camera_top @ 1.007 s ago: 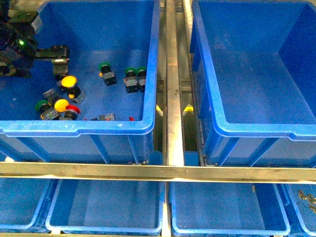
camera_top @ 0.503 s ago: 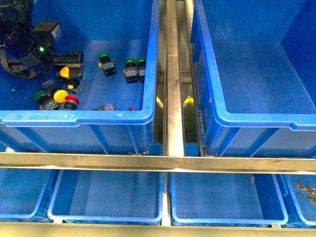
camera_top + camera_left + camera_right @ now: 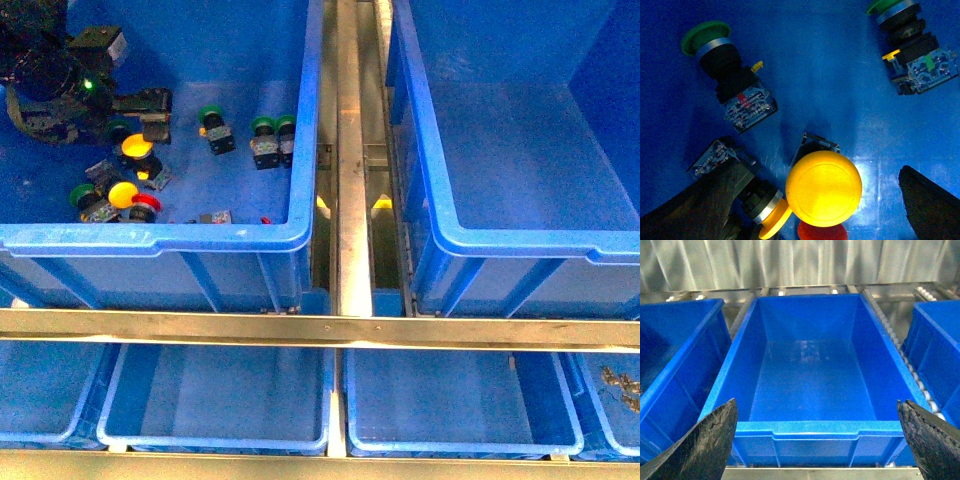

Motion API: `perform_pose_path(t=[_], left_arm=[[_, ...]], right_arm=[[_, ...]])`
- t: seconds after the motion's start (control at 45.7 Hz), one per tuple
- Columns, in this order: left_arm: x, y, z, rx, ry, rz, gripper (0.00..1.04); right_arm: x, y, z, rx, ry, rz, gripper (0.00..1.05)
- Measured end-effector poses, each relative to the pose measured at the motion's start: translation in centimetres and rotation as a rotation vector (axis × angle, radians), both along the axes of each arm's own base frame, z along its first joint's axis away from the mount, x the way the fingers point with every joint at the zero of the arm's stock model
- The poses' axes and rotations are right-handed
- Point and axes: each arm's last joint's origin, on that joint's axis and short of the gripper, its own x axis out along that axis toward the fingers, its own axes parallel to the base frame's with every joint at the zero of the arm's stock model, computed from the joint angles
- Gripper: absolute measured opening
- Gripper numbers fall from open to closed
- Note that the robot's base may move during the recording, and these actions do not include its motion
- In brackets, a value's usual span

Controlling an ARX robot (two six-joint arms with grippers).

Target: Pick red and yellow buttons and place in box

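Observation:
In the front view the left blue bin holds two yellow buttons and a red button near its front left. My left gripper hangs open just above the farther yellow one. The left wrist view shows that yellow cap between the spread fingers, untouched, with a second yellow cap and a red cap beside it. The box on the right is bare inside. My right gripper is open above and in front of the box, holding nothing.
Green-capped switches lie in the left bin, two also showing in the left wrist view. A metal rail runs between the bins. Shallower blue trays sit below the front bar.
My left gripper has moved right, deeper over the cluster, and now hangs above the farther yellow button. The front view itself has shifted. The buttons lie where they were.

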Motion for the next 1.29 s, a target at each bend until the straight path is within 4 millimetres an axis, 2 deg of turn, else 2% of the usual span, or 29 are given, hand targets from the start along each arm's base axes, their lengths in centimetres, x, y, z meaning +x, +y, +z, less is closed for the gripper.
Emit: perform_pose_path(t=[0.306, 0.438, 0.635, 0.788, 0.919, 1.05, 1.182, 1.291], left_arm=[[0.0, -0.1, -1.1, -0.006, 0.021, -0.007, 0.96], [0.0, -0.1, -1.2, -0.007, 0.023, -0.007, 0.8], [0.0, -0.1, -1.1, -0.01, 0.022, -0.005, 0.39], [-0.1, -0.2, -1.3, -0.034, 0.007, 0.005, 0.36], [-2.1, -0.6, -0.7, -0.157, -0.022, 0.024, 0.36], [-4.9, -1.6, 1.5, -0.271, -0.052, 0.044, 0.36], [-9.2, -2.8, 4.6, -0.427, -0.077, 0.064, 0.36], [-11.9, -3.6, 6.0, -0.522, -0.085, 0.079, 0.36]], right_arm=[[0.0, 0.0, 0.0, 0.0, 0.0, 0.0, 0.97], [0.0, 0.0, 0.0, 0.0, 0.0, 0.0, 0.97], [0.0, 0.0, 0.0, 0.0, 0.0, 0.0, 0.97], [0.0, 0.0, 0.0, 0.0, 0.0, 0.0, 0.97], [0.0, 0.0, 0.0, 0.0, 0.0, 0.0, 0.97], [0.0, 0.0, 0.0, 0.0, 0.0, 0.0, 0.97], [0.0, 0.0, 0.0, 0.0, 0.0, 0.0, 0.97], [0.0, 0.0, 0.0, 0.0, 0.0, 0.0, 0.97]])
